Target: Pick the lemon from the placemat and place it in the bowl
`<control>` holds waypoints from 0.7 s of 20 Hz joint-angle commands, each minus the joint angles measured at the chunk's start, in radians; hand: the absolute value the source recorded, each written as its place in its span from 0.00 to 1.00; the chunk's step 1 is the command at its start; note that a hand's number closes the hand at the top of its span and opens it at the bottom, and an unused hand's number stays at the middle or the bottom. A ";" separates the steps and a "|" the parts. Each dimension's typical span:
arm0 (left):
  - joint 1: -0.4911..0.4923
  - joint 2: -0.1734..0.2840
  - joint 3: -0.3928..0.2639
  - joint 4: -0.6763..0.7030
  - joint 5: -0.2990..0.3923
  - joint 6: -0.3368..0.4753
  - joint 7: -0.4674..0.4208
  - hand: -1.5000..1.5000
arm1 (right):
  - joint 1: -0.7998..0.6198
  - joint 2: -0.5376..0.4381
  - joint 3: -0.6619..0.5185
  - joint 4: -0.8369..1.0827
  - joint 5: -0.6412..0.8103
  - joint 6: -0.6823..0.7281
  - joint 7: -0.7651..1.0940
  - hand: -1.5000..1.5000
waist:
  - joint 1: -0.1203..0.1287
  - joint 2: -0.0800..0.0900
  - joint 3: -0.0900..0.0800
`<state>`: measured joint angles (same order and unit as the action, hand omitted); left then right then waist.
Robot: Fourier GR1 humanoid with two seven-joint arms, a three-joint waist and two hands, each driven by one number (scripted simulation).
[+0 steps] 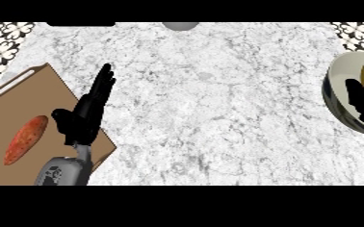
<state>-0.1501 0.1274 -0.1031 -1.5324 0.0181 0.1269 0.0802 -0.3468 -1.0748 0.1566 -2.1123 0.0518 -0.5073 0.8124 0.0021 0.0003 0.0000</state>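
A ceramic-looking bowl [340,94] sits at the right edge of the marble counter, cut off by the frame. A sliver of yellow, possibly the lemon [361,73], shows over it at the very edge. Just below that, a black shape that looks like part of my right hand [353,94] lies over the bowl's inside. The brown placemat [43,96] lies at the left with no lemon visible on it. My left hand [84,113] stands open over the mat's right edge, fingers pointing up and away.
An orange-red oblong vegetable [26,139] lies on the placemat left of my left hand. A grey round object [180,25] and a dark flat thing [80,24] sit at the counter's far edge. White marble spans the middle.
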 commanded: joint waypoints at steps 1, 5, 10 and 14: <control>-0.006 0.012 -0.006 -0.067 0.007 -0.019 0.053 0.50 | -0.038 -0.029 -0.034 0.154 0.011 0.102 -0.022 1.00 | 0.013 0.001 0.000; -0.002 -0.009 0.006 0.029 -0.002 -0.011 -0.014 0.50 | 0.012 -0.051 -0.055 0.307 0.032 0.180 -0.168 1.00 | 0.001 0.003 0.000; -0.042 -0.018 -0.008 -0.001 -0.016 -0.010 0.020 0.50 | -0.046 -0.003 -0.035 0.562 0.119 0.223 -0.305 1.00 | 0.021 0.006 0.000; -0.016 -0.027 -0.001 0.009 -0.019 -0.005 0.005 0.50 | 0.035 0.080 -0.082 0.725 0.142 0.173 -0.493 1.00 | 0.008 0.003 0.001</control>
<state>-0.1790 0.1007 -0.1037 -1.5053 -0.0036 0.1273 0.0694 -0.3553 -1.0436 0.1110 -1.5559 0.1817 -0.3207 0.4824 0.0117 0.0042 0.0002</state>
